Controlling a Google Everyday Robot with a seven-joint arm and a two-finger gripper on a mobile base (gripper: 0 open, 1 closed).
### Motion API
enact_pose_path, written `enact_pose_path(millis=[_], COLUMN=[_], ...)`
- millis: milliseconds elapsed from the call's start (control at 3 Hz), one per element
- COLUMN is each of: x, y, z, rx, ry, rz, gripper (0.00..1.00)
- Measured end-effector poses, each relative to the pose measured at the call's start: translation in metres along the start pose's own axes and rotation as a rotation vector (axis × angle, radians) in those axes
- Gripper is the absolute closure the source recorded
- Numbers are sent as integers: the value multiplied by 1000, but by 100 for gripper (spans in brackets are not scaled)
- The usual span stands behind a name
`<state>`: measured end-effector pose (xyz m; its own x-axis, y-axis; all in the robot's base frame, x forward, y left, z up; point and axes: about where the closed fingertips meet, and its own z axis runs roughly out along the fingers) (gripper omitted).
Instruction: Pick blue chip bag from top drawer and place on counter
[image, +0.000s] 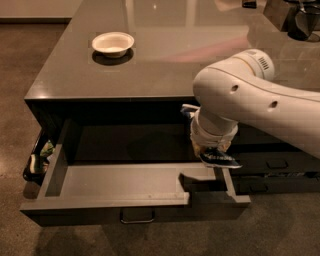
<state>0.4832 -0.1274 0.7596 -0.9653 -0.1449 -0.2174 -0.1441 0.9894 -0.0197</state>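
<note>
The top drawer (107, 202) stands pulled open below the counter (170, 65), and its light grey inside is bare. My gripper (213, 149) hangs under the white arm (250, 100), over the drawer's right end and just below the counter's front edge. It is shut on the blue chip bag (220, 158). The bag's crinkled dark blue foil with white lettering sticks out below the wrist, above the drawer's right wall. A further bit of foil shows by the arm at the counter's edge (188, 111). The fingers are mostly hidden by the wrist and the bag.
A white bowl (113, 43) sits at the back left of the counter. Green-and-black packaging (40, 156) lies left of the drawer. Narrower dark drawers with handles (276, 163) are to the right. Dark objects (299, 20) stand at the counter's far right.
</note>
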Motion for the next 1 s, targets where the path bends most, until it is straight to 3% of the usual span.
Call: enact_pose_path(millis=[1000], x=[-62], y=[30], z=[-65], rx=[-38], ry=[-158], rz=[21], gripper=[100])
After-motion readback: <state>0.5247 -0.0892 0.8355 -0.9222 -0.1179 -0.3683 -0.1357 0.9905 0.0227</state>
